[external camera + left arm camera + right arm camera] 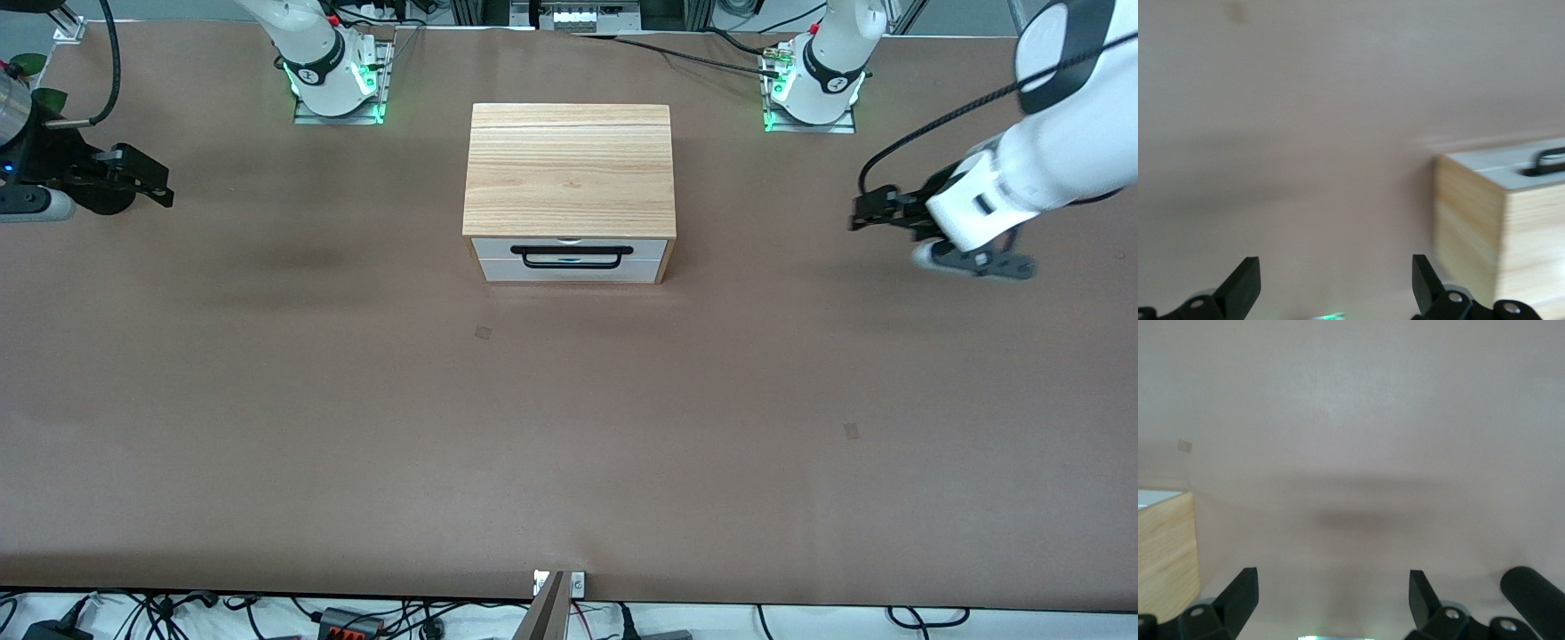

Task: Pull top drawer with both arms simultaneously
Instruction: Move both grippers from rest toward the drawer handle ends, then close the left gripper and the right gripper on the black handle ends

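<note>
- The top drawer [570, 246] is seen shut in the cabinet [569, 169], between both grippers and well apart from each.
- The left gripper [861, 212] is held wide open over the table [569, 427].
- The right gripper [164, 191] is likewise spread wide, nothing held.

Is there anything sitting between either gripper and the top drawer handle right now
Nothing visible. The left gripper and right gripper, both open, hang over bare table at either end, and the top drawer faces open table toward the front camera.
</note>
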